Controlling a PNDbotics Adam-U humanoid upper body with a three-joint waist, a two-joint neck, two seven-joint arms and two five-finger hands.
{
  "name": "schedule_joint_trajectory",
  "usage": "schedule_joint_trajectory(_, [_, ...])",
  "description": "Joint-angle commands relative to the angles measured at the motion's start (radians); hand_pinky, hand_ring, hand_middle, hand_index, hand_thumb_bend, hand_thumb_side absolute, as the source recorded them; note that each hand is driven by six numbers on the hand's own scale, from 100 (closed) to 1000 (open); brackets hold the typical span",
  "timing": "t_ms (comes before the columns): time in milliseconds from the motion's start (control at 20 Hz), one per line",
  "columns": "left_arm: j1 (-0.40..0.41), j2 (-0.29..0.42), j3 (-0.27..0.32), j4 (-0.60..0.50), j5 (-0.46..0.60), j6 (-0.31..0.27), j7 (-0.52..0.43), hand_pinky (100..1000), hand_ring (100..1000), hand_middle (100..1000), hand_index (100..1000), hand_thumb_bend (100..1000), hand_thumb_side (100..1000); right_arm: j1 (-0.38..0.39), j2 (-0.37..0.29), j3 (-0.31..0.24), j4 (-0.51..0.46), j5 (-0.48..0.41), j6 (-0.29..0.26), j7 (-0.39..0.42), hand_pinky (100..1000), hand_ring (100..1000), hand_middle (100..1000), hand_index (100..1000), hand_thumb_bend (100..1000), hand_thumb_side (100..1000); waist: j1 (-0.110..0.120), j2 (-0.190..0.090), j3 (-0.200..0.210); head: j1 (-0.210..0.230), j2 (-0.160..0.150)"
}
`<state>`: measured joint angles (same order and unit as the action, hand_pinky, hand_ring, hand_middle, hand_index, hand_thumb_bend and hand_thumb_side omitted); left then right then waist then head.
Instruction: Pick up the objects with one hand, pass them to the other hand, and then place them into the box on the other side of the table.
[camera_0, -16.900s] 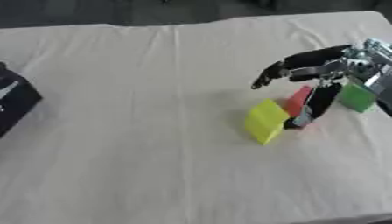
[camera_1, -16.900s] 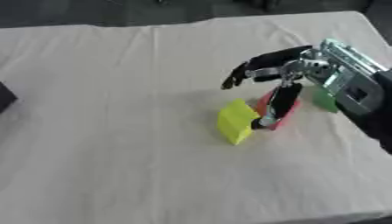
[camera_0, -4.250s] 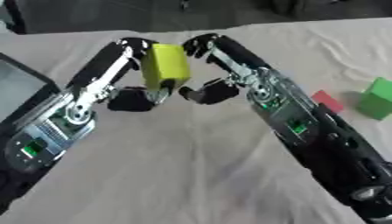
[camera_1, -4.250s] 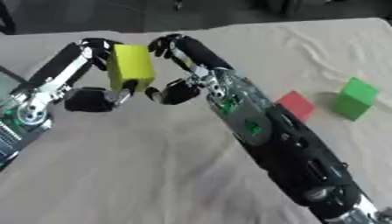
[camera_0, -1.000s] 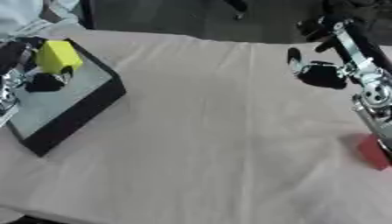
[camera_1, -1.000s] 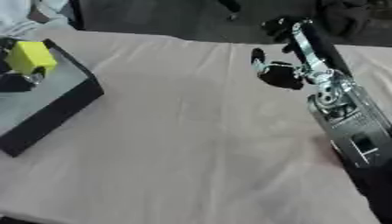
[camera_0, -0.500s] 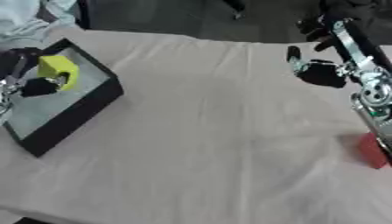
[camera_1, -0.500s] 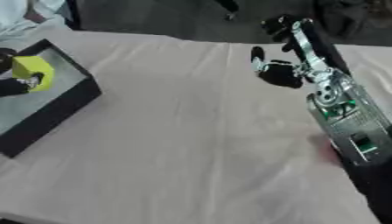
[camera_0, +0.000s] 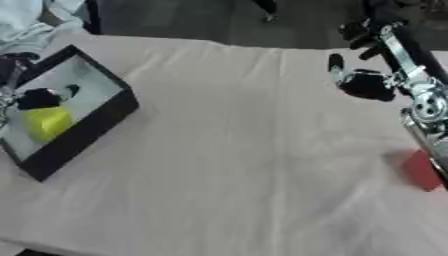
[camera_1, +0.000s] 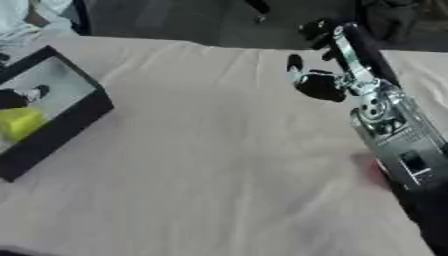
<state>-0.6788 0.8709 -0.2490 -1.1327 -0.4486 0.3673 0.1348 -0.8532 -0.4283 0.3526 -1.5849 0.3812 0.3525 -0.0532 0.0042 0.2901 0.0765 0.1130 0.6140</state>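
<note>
The yellow block (camera_0: 47, 123) lies inside the black box (camera_0: 91, 125) at the table's left edge, on its pale floor. Part of the silver frame and the dark fingers of my left hand (camera_0: 40, 98) show. They hang just above the block, spread and apart from it. My right hand (camera_0: 366, 83) is raised over the far right of the table with relaxed fingers and nothing in them. A red block (camera_0: 422, 170) lies at the right edge, partly behind my right forearm (camera_1: 392, 135).
A cream cloth (camera_0: 236, 160) covers the table. Pale fabric (camera_0: 35, 25) lies beyond the box at the far left. Behind the table's far edge the floor is dark.
The yellow block has left my left hand's fingers and dropped to the box floor. The right hand has risen at the far right.
</note>
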Motion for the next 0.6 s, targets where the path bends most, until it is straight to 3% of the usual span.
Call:
schedule_joint_trajectory(50, [-0.012, 0.019, 0.023, -0.04, 0.023, -0.004, 0.021, 906, 955, 746, 871, 168, 411, -0.012, -0.031, -0.014, -0.025, -0.005, 0.001, -0.007, 665, 723, 687, 764, 147, 100, 0.004, -0.025, 0.001, -0.018, 0.009])
schedule_joint_trajectory(100, [-0.01, 0.017, 0.027, -0.058, 0.038, -0.008, 0.031, 906, 953, 744, 860, 100, 383, -0.012, -0.035, -0.017, -0.025, -0.004, 0.002, -0.008, 667, 724, 688, 765, 152, 100, 0.004, -0.026, 0.001, -0.033, 0.013])
schedule_joint_trajectory(200, [-0.001, 0.014, 0.032, -0.107, 0.071, -0.018, 0.047, 903, 944, 748, 836, 100, 460, -0.015, -0.05, -0.021, -0.026, 0.001, 0.005, -0.009, 676, 730, 693, 768, 173, 100, 0.002, -0.027, 0.001, -0.072, 0.021])
schedule_joint_trajectory(350, [0.016, 0.013, 0.037, -0.188, 0.123, -0.04, 0.042, 890, 934, 760, 804, 100, 489, -0.025, -0.084, -0.029, -0.029, 0.009, 0.012, -0.002, 686, 738, 700, 772, 194, 100, -0.001, -0.03, -0.003, -0.117, 0.025])
schedule_joint_trajectory(400, [0.024, 0.013, 0.041, -0.219, 0.142, -0.045, 0.035, 888, 936, 766, 803, 100, 556, -0.028, -0.098, -0.032, -0.03, 0.01, 0.017, 0.003, 693, 744, 707, 775, 100, 100, -0.003, -0.031, -0.005, -0.132, 0.025])
schedule_joint_trajectory(450, [0.031, 0.014, 0.045, -0.249, 0.161, -0.048, 0.028, 889, 939, 769, 806, 100, 504, -0.03, -0.113, -0.034, -0.031, 0.009, 0.022, 0.01, 698, 748, 712, 778, 211, 100, -0.005, -0.032, -0.006, -0.146, 0.026])
schedule_joint_trajectory(600, [0.051, 0.017, 0.051, -0.337, 0.215, -0.053, 0.011, 894, 958, 784, 812, 100, 529, -0.033, -0.167, -0.035, -0.033, -0.005, 0.035, 0.046, 721, 769, 742, 794, 239, 100, -0.01, -0.034, -0.011, -0.179, 0.031])
